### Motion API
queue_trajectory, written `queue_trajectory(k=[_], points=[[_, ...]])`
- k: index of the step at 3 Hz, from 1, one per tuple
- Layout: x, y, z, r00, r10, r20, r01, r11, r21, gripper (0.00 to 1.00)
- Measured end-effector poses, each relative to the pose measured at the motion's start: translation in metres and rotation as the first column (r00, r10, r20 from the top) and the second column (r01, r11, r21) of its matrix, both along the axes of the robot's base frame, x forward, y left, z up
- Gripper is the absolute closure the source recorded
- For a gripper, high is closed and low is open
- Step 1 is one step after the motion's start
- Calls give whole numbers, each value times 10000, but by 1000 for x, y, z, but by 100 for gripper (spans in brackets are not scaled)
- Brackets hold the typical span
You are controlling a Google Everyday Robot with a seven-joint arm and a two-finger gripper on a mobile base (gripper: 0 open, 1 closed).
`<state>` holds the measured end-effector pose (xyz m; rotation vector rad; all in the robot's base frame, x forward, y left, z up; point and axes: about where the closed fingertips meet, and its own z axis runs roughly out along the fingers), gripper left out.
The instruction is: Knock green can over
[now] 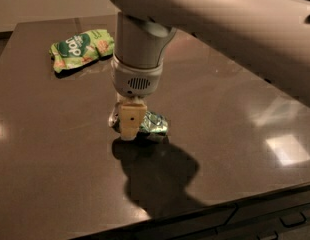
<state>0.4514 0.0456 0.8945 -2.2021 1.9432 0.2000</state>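
The green can (154, 123) lies on its side on the dark table (55, 149), near the middle. Its green patterned side points right and a silver end (114, 118) shows at the left. My gripper (129, 133) hangs straight down from the big white arm (140, 49) and sits directly over and in front of the can, touching or nearly touching it. The gripper hides the can's middle part.
A flat green snack bag (80, 48) with white lettering lies at the back left of the table. The table's front edge (205, 211) runs along the bottom, with drawer fronts below it. The arm's shadow falls in front of the can.
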Motion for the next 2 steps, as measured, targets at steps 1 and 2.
queue_trajectory(k=[1,2], points=[[-2,1,-6,9999,74,-99,-75,9999,-148,0],[-2,1,-6,9999,77,-102,-79,9998,-155,0]])
